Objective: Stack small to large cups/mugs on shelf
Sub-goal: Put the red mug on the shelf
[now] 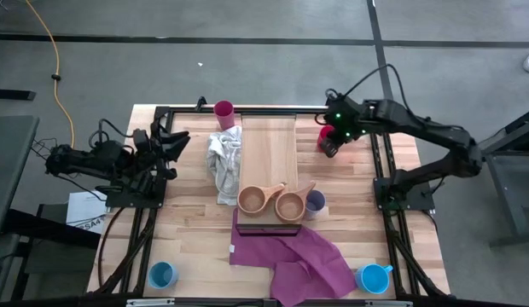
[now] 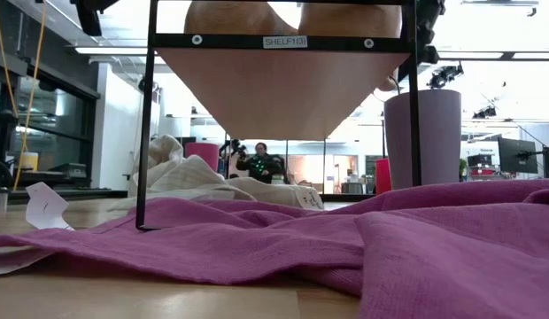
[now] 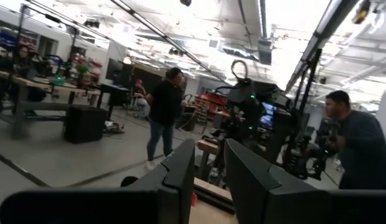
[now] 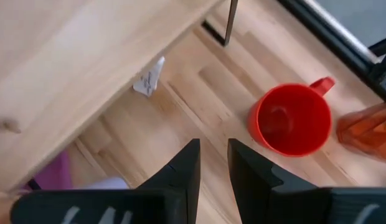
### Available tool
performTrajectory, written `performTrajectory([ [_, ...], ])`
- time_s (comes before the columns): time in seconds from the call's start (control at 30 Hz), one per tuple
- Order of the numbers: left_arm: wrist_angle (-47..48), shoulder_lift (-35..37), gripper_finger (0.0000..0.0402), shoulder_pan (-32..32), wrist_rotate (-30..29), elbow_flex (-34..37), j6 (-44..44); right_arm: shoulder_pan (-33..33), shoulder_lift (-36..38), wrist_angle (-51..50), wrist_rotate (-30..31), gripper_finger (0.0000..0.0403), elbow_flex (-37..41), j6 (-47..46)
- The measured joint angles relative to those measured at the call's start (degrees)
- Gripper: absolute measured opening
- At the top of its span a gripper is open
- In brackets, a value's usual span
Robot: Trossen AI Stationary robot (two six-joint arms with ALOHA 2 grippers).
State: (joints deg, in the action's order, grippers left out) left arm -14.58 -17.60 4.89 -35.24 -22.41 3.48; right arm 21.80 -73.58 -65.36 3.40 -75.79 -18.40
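Over the red mug: right gripper [image 4: 210, 163], fingers a narrow gap apart, holding nothing; red mug [image 4: 293, 119] on the table beside the orange tumbler [image 4: 366, 129].
Left edge: left gripper [image 3: 208, 180] waits, slightly parted, empty.
On shelf [image 1: 266, 145]: two wooden cups [image 1: 270, 201] only.
Also on the table: magenta tumbler [image 1: 223, 111], lavender tumbler [image 1: 315, 203], blue mugs [image 1: 163, 275].

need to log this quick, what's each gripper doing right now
left gripper: slightly open, holding nothing, parked at the table's left edge.
right gripper: slightly open, holding nothing, above the red mug.
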Motion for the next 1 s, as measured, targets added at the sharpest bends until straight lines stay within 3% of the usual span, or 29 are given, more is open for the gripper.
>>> performTrajectory([
  [0.6,3.0,0.2,0.0078,0.0,2.3,0.0,4.0,2.3,-0.8,-6.8,0.6,0.0073,0.0,4.9],
  [1.0,7.3,0.2,0.0078,0.0,2.7,0.0,4.9,2.2,-0.5,-5.3,-1.2,0.0073,0.0,5.4],
])
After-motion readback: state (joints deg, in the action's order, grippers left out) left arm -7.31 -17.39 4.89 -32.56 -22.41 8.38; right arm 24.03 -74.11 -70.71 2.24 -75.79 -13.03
